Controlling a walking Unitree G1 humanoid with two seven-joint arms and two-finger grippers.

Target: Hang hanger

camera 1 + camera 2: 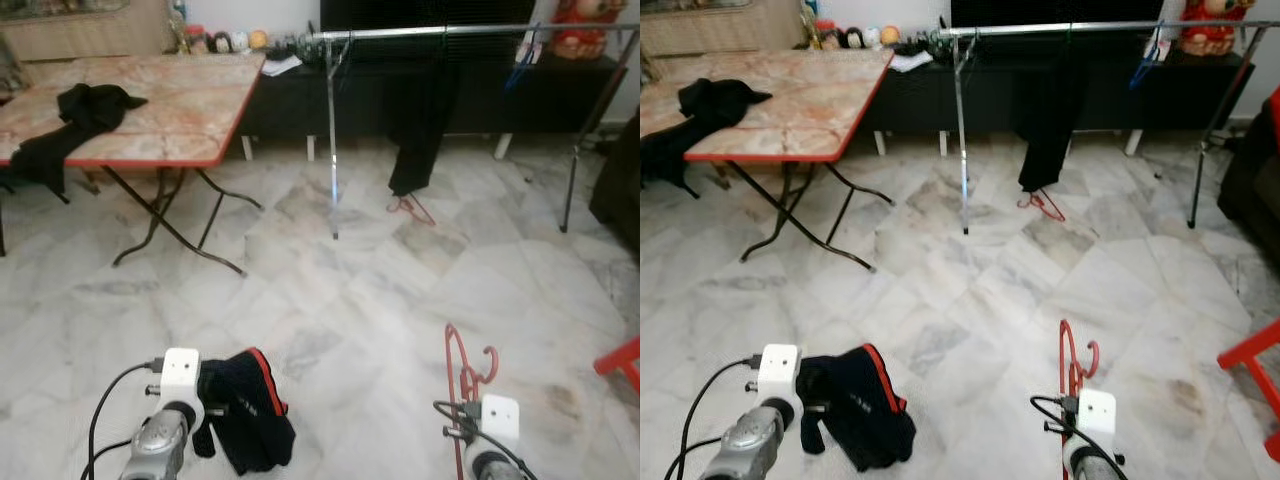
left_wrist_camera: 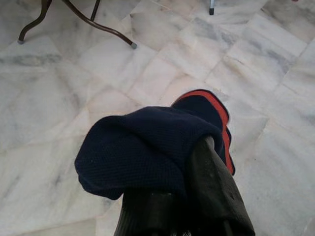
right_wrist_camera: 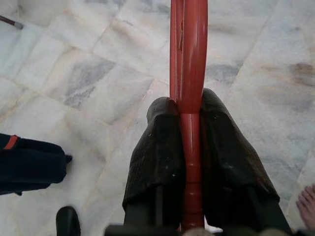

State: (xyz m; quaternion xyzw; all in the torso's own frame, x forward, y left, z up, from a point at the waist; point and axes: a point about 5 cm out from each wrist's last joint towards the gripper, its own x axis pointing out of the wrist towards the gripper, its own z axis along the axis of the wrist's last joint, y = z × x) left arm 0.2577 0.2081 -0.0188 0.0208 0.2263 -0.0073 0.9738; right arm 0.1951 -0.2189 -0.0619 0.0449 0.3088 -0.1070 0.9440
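Two grippers are both loaded at the bottom of the frame; going left to right, the upper left holds a folding table [image 1: 190, 110] with a black cloth [image 1: 85, 110] draped over its edge; at lower left the left gripper [image 2: 189, 196] is clamped on a navy garment [image 1: 245, 410] with a red trim, which bunches over its fingers and hangs above the marble floor [image 1: 330, 300]; along the top runs the clothes rail [image 1: 470, 32], well apart from the robot, with dark trousers [image 1: 420, 110] hanging near its middle and a second red hanger [image 1: 412, 208] lying on the floor beneath them; at lower right the right gripper [image 3: 189, 128] is closed on the red hanger [image 1: 462, 370], its stem pinched between the two black fingers [image 3: 157, 147] and its hook pointing up; a red stool [image 1: 620, 362] sits at the right edge. By my reading the step in hand is the carry, the hanger gripped but not yet at the rail; the next move calls for turning left toward the table, with the garment still to be put on the hanger before it goes on the rail, in a free stretch away from the trousers.
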